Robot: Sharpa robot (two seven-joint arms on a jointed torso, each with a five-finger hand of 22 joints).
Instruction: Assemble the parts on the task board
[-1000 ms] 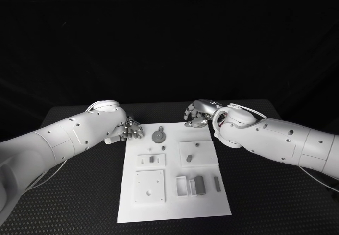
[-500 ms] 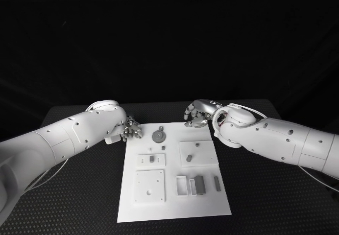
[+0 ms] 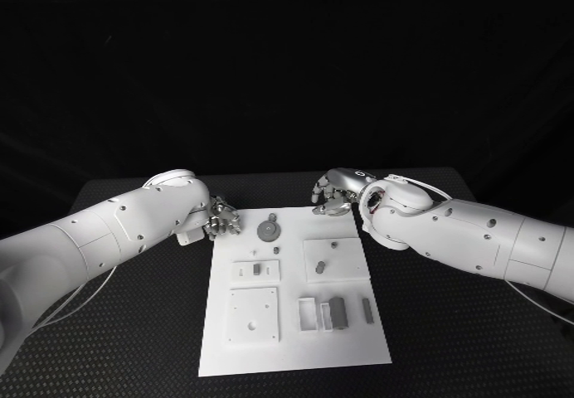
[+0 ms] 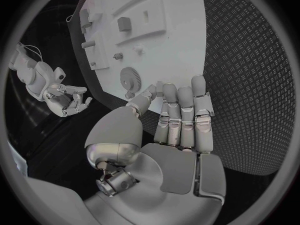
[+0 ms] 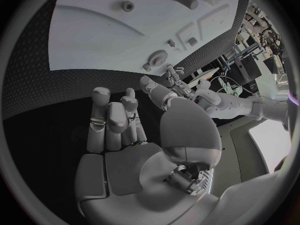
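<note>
The white task board (image 3: 293, 332) lies in the middle of the black table. On it are grey parts: a gear (image 3: 270, 228) near its far end, a small peg (image 3: 276, 248), a short cylinder (image 3: 323, 267), a small block (image 3: 257, 269) and upright bars (image 3: 338, 313). My left hand (image 3: 220, 222) hovers at the board's far left corner, next to the gear (image 4: 131, 76), fingers straight and holding a small grey block between thumb and fingers. My right hand (image 3: 332, 197) hangs just beyond the board's far right corner, fingers apart and empty (image 5: 119, 120).
Black textured table (image 3: 132, 332) surrounds the board on all sides. Two raised square plates (image 3: 255, 315) (image 3: 333, 259) sit on the board. In the right wrist view the left hand (image 5: 167, 85) shows beside the gear (image 5: 159, 58).
</note>
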